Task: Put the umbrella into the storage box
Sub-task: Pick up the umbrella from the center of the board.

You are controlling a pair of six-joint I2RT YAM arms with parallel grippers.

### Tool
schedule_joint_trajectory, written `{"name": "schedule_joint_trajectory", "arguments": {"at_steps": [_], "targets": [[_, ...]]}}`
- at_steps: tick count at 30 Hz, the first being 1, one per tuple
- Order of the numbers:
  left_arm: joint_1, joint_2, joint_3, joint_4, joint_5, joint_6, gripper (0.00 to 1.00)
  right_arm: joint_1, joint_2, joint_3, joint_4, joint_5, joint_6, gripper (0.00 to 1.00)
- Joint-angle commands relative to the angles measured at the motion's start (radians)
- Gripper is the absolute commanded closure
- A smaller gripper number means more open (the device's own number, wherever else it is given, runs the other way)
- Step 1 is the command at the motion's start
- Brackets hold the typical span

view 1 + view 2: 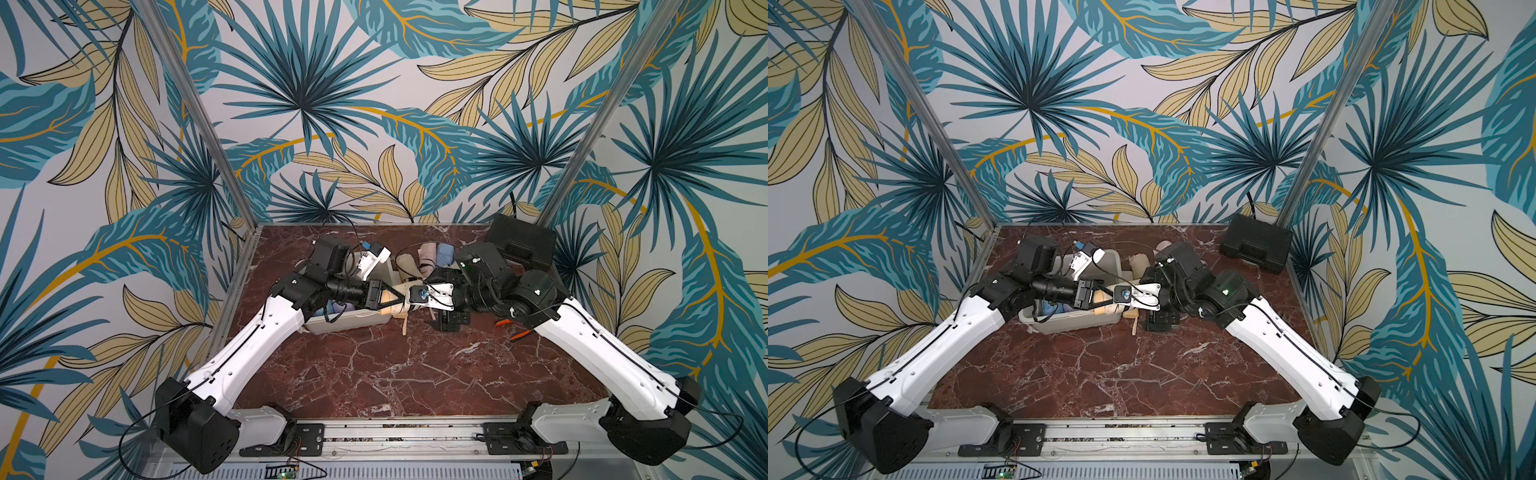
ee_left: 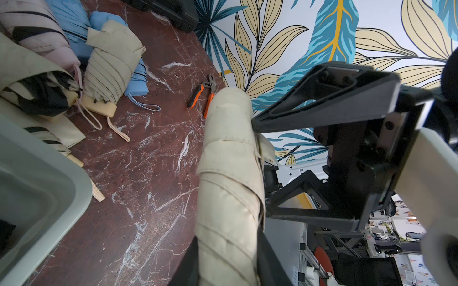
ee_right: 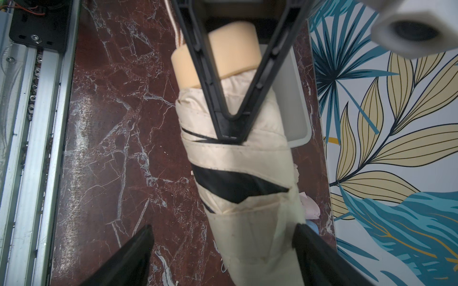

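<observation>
1. While the left gripper (image 3: 229,135) is clamped shut on the beige folded umbrella (image 3: 238,161), just past its peach handle, the umbrella is held roughly level above the red marble tabletop (image 1: 374,374).
2. The storage box (image 1: 345,325), an off-white tub, sits directly below and behind the left gripper's fingers. Some blue fabric (image 1: 334,308) shows inside it.
3. Umbrella position: the handle end is over the box's rim at the end nearest the right gripper (image 3: 223,226). The rest sticks out past the rim toward that gripper, so it is not in the box yet.
4. Right gripper: jaws spread wide, straddling the umbrella's far end. One finger is just beside the fabric and the other is clearly apart from it, so there is no grip.
5. Beyond the right gripper, on the side away from the arm bases, a pile of folded umbrellas (image 2: 109,66) in beige, pink and blue lies on the tabletop, all touching.
6. To the right of the right gripper, beside its arm, orange-handled pliers (image 2: 199,95) lie flat.
7. Farther out past the right arm, at the back corner, is a closed black hard case (image 1: 521,241).
</observation>
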Motion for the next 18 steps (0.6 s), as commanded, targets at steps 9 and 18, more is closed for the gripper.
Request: {"name": "schedule_joint_trajectory", "arguments": {"at_steps": [9, 18], "targets": [[-0.002, -0.003, 0.010, 0.009, 0.072, 0.046, 0.80, 0.044, 0.011, -0.032, 0.074, 0.047, -0.077, 0.07], [-0.003, -0.015, 0.024, -0.042, 0.089, 0.084, 0.80, 0.082, 0.072, -0.033, 0.142, 0.048, -0.097, 0.13]]}}
